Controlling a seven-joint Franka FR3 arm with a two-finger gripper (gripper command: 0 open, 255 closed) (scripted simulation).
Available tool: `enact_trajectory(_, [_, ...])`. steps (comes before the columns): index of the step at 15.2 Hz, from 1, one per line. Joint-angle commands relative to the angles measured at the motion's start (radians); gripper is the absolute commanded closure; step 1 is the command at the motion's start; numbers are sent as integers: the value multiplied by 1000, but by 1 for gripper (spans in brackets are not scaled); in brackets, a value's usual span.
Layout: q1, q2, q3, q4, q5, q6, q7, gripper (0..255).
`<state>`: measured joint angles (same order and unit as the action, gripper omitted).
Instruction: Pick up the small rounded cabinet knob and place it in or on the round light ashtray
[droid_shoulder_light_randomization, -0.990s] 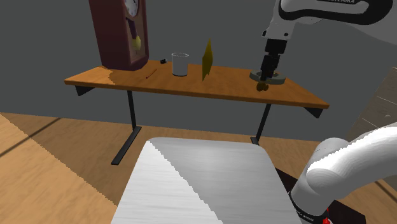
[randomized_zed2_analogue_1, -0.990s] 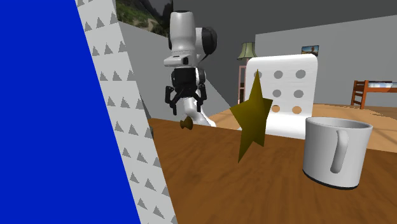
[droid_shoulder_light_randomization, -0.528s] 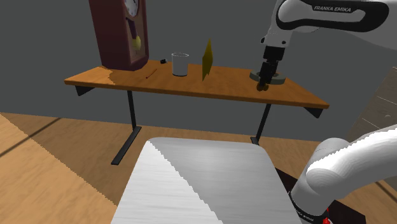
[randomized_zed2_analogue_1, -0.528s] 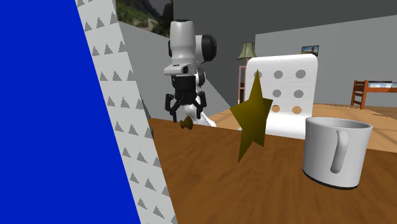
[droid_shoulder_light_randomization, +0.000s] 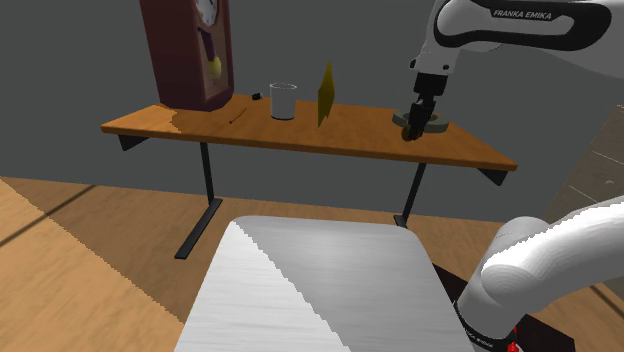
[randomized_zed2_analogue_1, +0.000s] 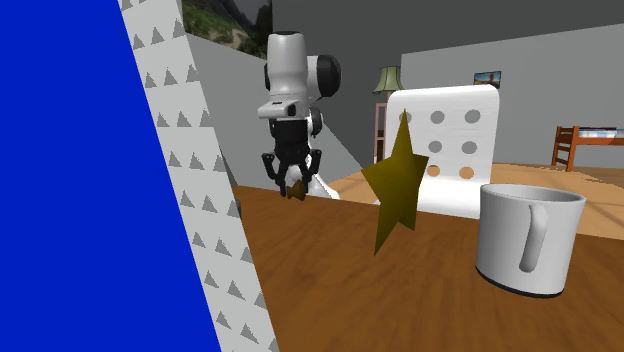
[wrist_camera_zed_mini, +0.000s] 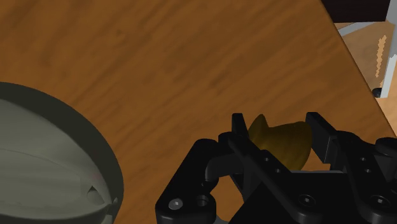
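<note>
Brown cabinet knob (wrist_camera_zed_mini: 283, 145) sits clasped in the hand (wrist_camera_zed_mini: 277, 125), near the grey ashtray (wrist_camera_zed_mini: 57, 127) on the table (wrist_camera_zed_mini: 159, 57).

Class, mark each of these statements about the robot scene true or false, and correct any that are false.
1. The end effector is shut on the brown cabinet knob. True.
2. The knob lies inside the round grey ashtray. False: it sits between the fingers, beside the ashtray.
3. A white mug stands on the wooden table. True.
4. The gold star lies flat on the table. False: it stands upright.
</note>
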<state>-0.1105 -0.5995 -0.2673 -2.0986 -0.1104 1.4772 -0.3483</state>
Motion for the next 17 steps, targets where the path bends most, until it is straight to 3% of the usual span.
enact_trajectory(1, [0,0,0,0,0,0,0,255])
enact_trajectory(7, [0,0,0,0,0,0,0,255])
enact_trajectory(17, [9,52,5,179,13,-127,-6,255])
